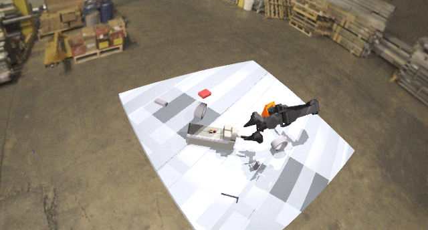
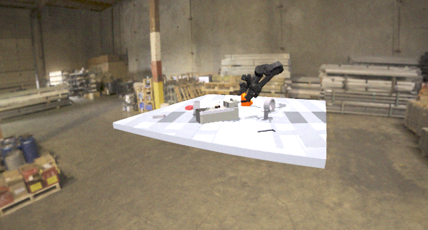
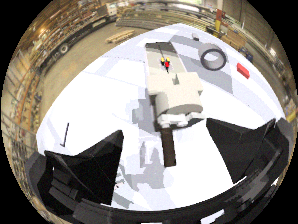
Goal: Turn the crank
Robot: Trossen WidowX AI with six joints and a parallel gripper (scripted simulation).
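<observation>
Warehouse concrete surrounds a white-and-grey platform [image 1: 301, 176]. Near its middle lies the machine [image 1: 210, 137], a long grey box with a red pointer [image 1: 214, 131] on top and a crank handle [image 3: 169, 149] jutting from its blocky end. Just beyond that end hangs the gripper [image 1: 251, 130], wide open and holding nothing, its fingers flanking the handle without touching. Farther out are two rings [image 1: 279, 142], a red block [image 1: 204, 93], and a black key [image 1: 231, 196].
</observation>
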